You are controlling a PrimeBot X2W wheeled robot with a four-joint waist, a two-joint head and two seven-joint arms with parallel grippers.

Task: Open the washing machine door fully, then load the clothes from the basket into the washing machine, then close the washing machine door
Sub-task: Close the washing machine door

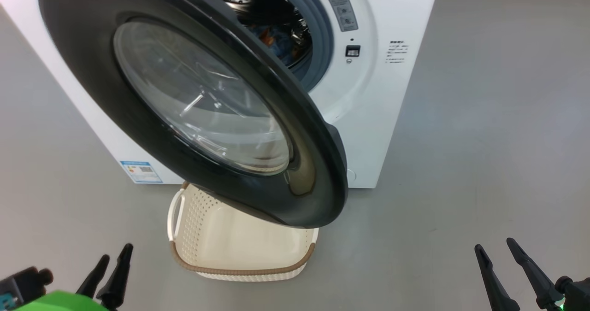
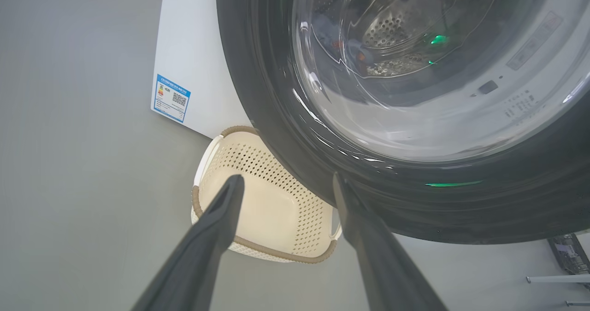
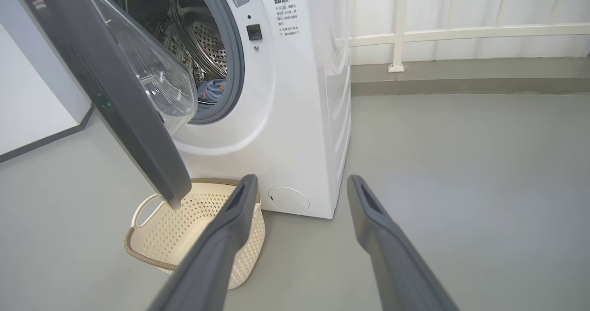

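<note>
The white washing machine [image 1: 382,94] stands ahead with its black-rimmed washing machine door [image 1: 92,71] swung partly open, hanging over the basket [image 1: 239,270]. Blue and orange clothes [image 1: 276,44] lie inside the steel drum, and the cream basket on the floor looks empty. My left gripper [image 1: 113,260] is open at the lower left, short of the basket. My right gripper [image 1: 500,251] is open at the lower right over bare floor. The left wrist view has the left gripper [image 2: 286,182] empty above the basket [image 2: 276,251], just below the door [image 2: 267,117]. The right wrist view shows the right gripper [image 3: 302,182], the door [image 3: 115,94] and the clothes [image 3: 212,90].
Grey floor surrounds the machine, with wide room to its right. A white railing [image 3: 461,30] runs along the back wall. A white wall panel [image 3: 27,117] stands left of the door. A blue label [image 1: 140,171] sits low on the machine's front.
</note>
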